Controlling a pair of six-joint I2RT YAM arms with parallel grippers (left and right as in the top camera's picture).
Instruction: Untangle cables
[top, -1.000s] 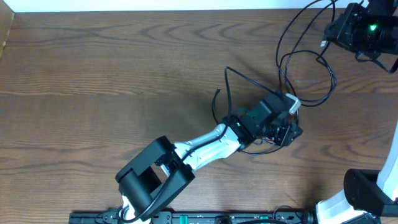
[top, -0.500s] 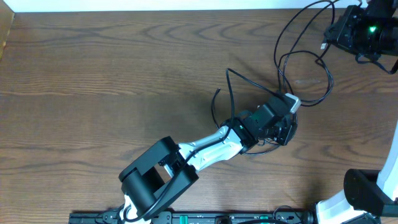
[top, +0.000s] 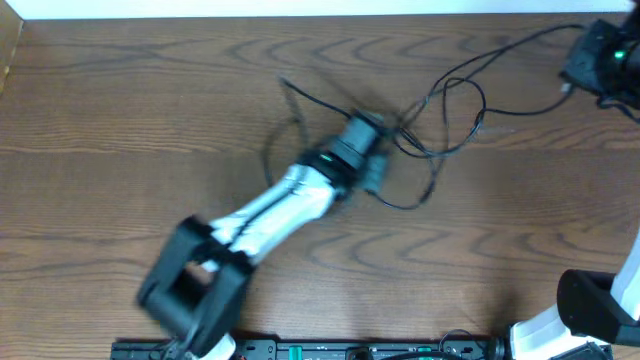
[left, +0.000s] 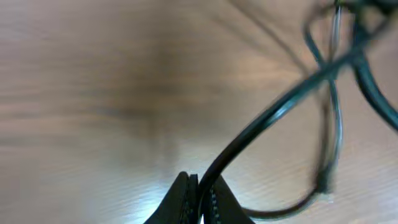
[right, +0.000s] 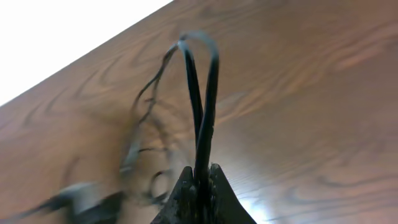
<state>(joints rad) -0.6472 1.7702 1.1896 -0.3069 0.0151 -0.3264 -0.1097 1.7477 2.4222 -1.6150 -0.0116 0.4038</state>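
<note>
Ana: Compared with half a second ago, the left arm (top: 290, 195) is sitting farther toward the upper left of the desk (top: 130, 110), and the cables (top: 407, 137) are trailing along behind it.

Ben: Are they bunching up the way they were earlier?

Ana: No, they are stretching out. The loops are lying just to the right of the left arm's tip, in the upper middle of the desk, and long black strands are running from there to the far right corner. Part of a loop is also hanging out on the arm's left side.

Ben: What is the left end effector (left: 199, 190) doing?

Ana: It is pinching tight on one black cable (left: 280, 112). The wrist view is showing the fingers pressed together around that strand, which is rising away toward blurred loops.

Ben: And the right end effector (right: 199, 182)?

Ana: It is clamping narrow on a folded black cable loop (right: 200, 93), two strands standing side by side above the fingers. Beyond them, more cord is lying blurred on the wood.

Ben: Is the white cord showing?

Ana: I am not making it out; everything is smearing with motion.
</note>
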